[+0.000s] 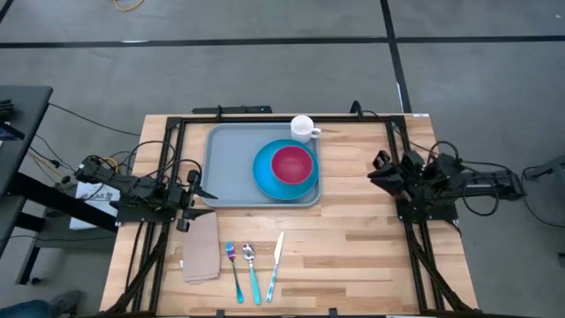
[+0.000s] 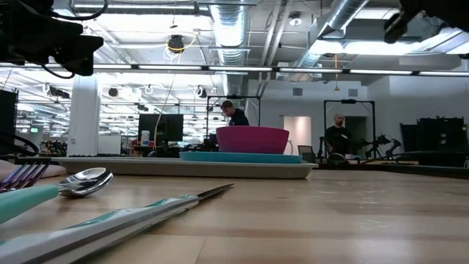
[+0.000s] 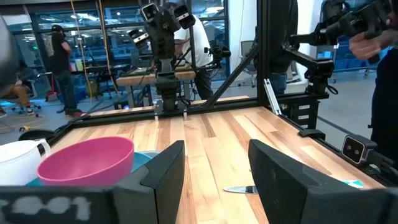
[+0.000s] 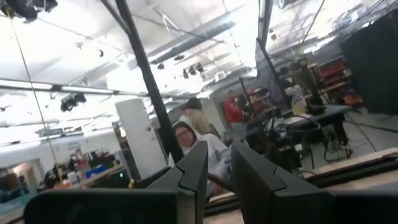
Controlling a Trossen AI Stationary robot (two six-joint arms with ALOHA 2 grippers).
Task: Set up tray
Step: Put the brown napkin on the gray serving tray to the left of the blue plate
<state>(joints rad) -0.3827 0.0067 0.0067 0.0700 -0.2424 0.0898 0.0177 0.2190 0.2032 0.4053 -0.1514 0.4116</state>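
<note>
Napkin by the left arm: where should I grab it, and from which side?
Take the napkin from above at its near edge, which looks slightly lifted. The left gripper sits open just beyond it; the fork lies alongside, so pinch on the side away from it.

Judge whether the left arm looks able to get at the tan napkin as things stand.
Probably yes: the left gripper hovers open at the table's left edge, the napkin lies just beside it, uncovered, and nothing stands between them.

Dark matte arms, black cables along links; left hand (image 3: 214, 180) fingers blocky, angular.
</note>
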